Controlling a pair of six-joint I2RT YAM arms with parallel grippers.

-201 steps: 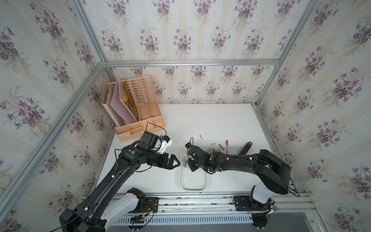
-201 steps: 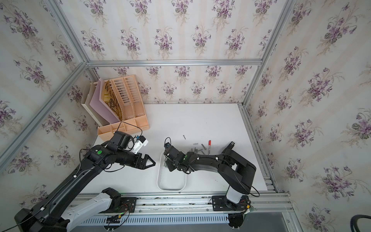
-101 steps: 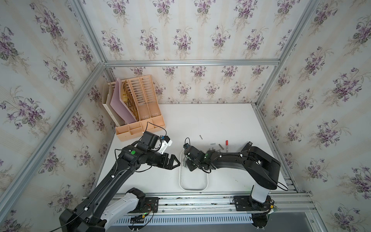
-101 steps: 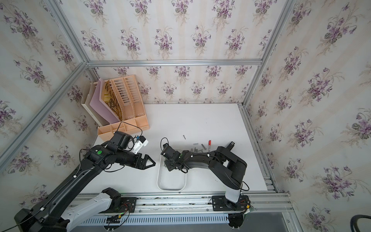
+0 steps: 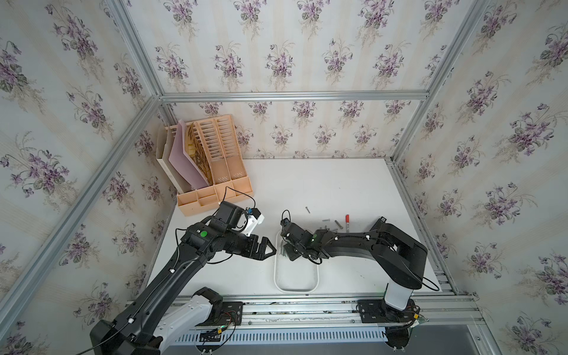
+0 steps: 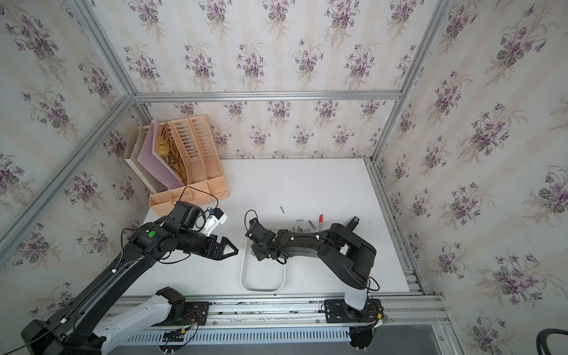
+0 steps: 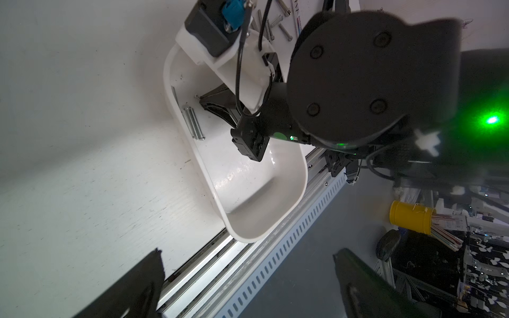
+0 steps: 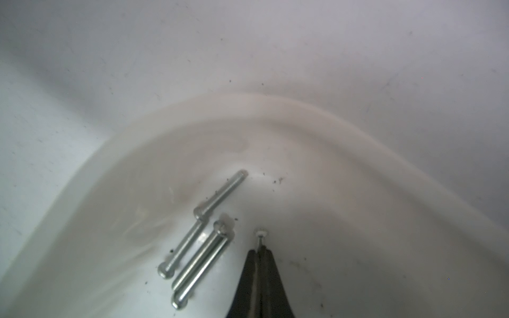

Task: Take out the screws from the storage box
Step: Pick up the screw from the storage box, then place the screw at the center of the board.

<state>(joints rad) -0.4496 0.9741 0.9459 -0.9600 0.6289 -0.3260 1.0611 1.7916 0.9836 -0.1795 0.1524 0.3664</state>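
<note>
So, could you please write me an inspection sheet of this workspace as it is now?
Surface: white tabletop, a few dark specks.
Job's things: storage box near the front rail; four loose screws lie inside; more screws lie on the table beyond it.
Clutter: red-capped marker pen by those screws; peach file organiser in the back corner.
Pincers: right pincer inside the box, shut on one screw; left pincer open, empty, beside the box.
Cables: black cable loops from the right wrist camera above the box; a similar loop on the left wrist.
Surroundings: floral wallpaper, aluminium frame.
</note>
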